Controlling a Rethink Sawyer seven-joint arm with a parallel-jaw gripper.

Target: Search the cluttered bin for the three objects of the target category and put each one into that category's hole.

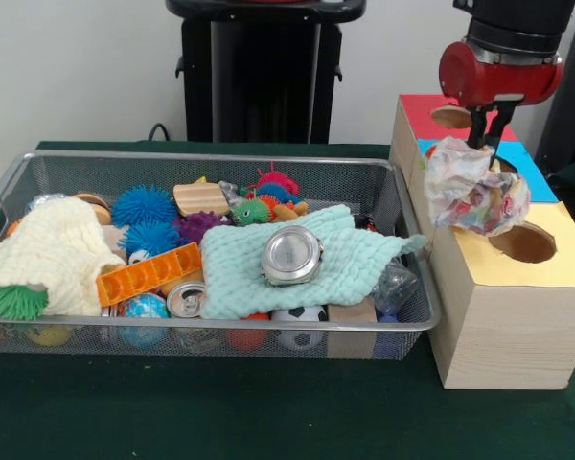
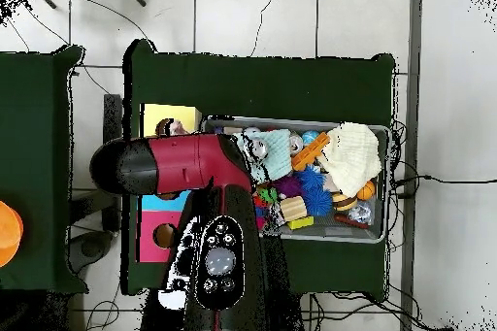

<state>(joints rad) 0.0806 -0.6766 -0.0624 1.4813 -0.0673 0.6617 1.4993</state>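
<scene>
My gripper (image 1: 481,144) is shut on a crumpled multicoloured cloth (image 1: 474,190) and holds it in the air over the light wood-grain box. The cloth hangs above the pale yellow top (image 1: 565,259), beside its round hole. The wire mesh bin (image 1: 220,326) stands to the left of the box, full of clutter. In the overhead view the arm (image 2: 184,167) hides the gripper and the cloth; a corner of the yellow top (image 2: 173,116) and the bin's rim (image 2: 386,182) show.
The bin holds a mint knitted cloth (image 1: 355,257) with a round metal tin (image 1: 291,255) on it, a cream knitted cloth (image 1: 48,254), blue spiky balls (image 1: 144,206), an orange block (image 1: 149,273) and a can (image 1: 185,299). The red top's hole (image 1: 450,117) lies at the far end.
</scene>
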